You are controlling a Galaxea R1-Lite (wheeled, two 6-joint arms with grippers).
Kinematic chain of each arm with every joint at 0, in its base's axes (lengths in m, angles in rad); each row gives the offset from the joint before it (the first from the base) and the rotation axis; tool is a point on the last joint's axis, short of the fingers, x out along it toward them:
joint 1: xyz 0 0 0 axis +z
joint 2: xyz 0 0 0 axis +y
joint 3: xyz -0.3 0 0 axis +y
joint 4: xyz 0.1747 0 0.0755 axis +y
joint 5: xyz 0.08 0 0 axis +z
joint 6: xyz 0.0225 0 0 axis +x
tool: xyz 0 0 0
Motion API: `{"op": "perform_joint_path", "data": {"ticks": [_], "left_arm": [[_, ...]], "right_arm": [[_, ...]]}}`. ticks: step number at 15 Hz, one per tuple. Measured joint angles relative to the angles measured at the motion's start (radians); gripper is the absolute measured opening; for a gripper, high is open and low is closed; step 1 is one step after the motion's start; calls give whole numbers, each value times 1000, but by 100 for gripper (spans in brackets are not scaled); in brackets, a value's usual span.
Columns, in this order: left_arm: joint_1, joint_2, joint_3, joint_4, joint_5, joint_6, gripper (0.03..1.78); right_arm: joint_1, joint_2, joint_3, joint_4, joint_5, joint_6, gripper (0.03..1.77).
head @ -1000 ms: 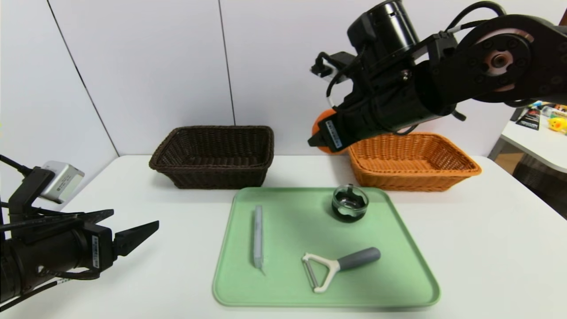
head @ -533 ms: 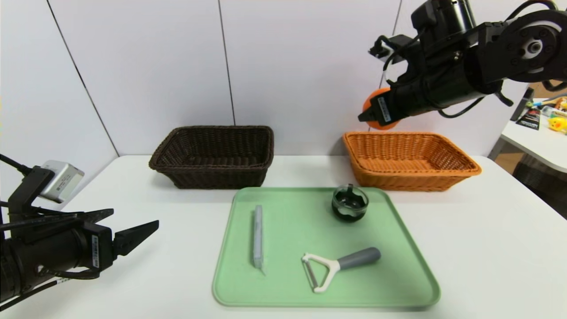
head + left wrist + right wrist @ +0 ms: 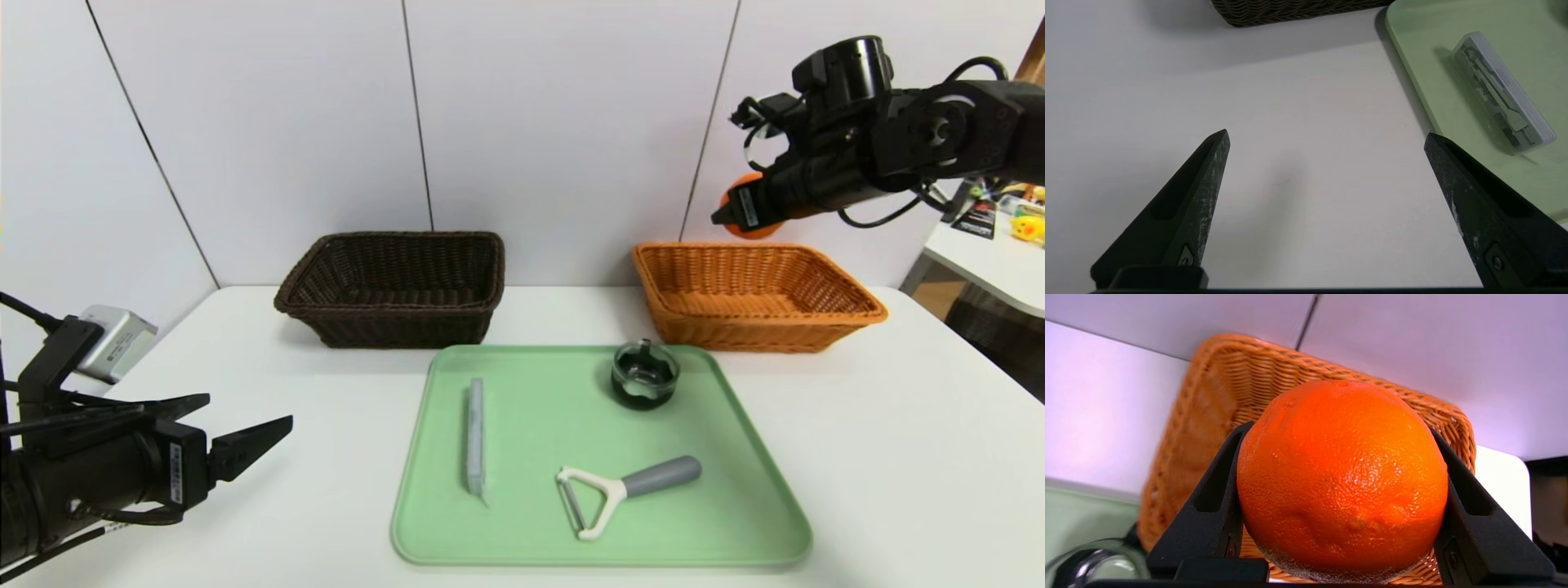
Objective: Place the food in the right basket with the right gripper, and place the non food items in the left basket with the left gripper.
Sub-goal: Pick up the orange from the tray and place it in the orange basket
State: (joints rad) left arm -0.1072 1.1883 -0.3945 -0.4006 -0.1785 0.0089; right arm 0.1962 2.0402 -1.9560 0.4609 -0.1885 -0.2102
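My right gripper is shut on the food, a bumpy orange fruit, and holds it in the air above the orange-tan right basket. The fruit peeks out behind the fingers. On the green tray lie the non food items: a dark glass dish, a thin grey bar and a white peeler. The dark brown left basket stands empty at the back. My left gripper hovers open over bare table left of the tray, nothing between its fingers.
The white table ends at a wall close behind both baskets. A second table with small items stands at the far right. In the left wrist view the grey bar lies in the tray, near its left edge.
My right arm has carried the fruit to the right, from beside the orange-tan basket's left end to above the basket. The left arm has barely moved.
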Motion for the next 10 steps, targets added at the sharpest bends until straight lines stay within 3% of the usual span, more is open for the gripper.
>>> {"op": "perform_joint_path", "data": {"ticks": [10], "left_arm": [[0,-13,10,0,2,0,169]], "right_arm": [[-68,119,1,64,-8,38,119]]}}
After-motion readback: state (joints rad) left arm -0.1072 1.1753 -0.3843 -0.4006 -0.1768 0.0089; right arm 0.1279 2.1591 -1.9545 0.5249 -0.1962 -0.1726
